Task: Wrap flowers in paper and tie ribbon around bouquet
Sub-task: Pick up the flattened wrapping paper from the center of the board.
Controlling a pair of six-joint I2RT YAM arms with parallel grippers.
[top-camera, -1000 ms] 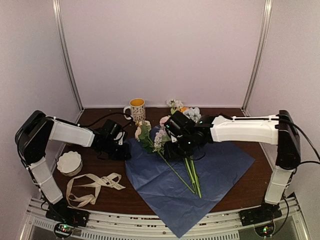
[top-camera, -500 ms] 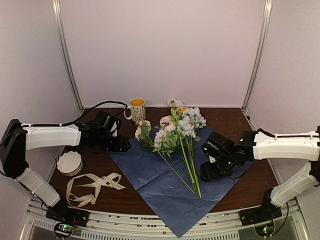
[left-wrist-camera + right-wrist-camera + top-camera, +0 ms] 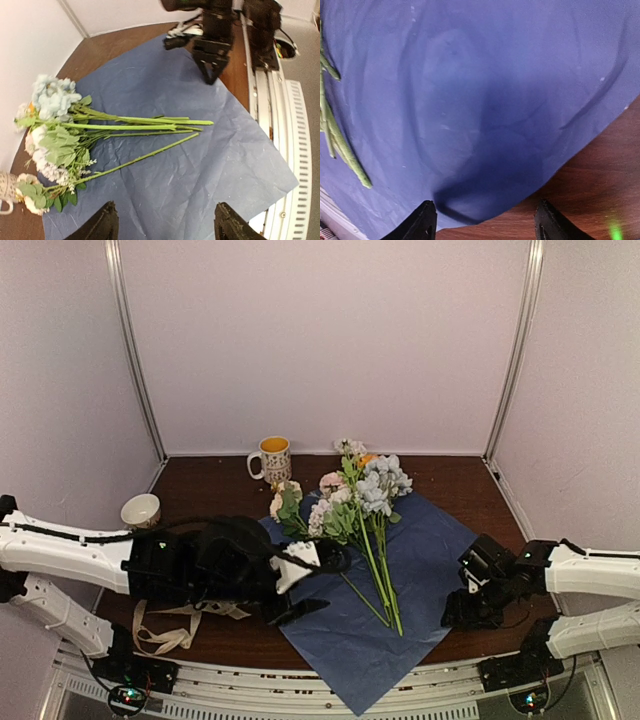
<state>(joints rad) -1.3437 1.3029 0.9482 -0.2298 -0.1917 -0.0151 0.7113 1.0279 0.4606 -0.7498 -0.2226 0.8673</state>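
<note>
The flowers (image 3: 355,505) lie on the blue paper (image 3: 420,545), blooms toward the back and green stems (image 3: 150,125) pointing to the front. My left gripper (image 3: 314,585) hovers over the paper's front-left part, open and empty, its fingertips (image 3: 102,227) wide apart above bare paper (image 3: 200,165). Low at the paper's right corner (image 3: 495,125) is my right gripper (image 3: 455,614), also open with nothing between its fingers (image 3: 422,222). The beige ribbon (image 3: 180,625) lies looped at the front left, partly under the left arm.
A patterned mug (image 3: 272,458) stands at the back beside the blooms. A white bowl (image 3: 140,510) sits at the left edge. Bare wooden table (image 3: 585,200) shows just right of the paper's corner. Rails run along the near edge.
Both grippers have opened. The left arm swung from the paper's back-left edge to its front-left. The right arm withdrew from the flowers to the right corner. The bowl now sits farther back.
</note>
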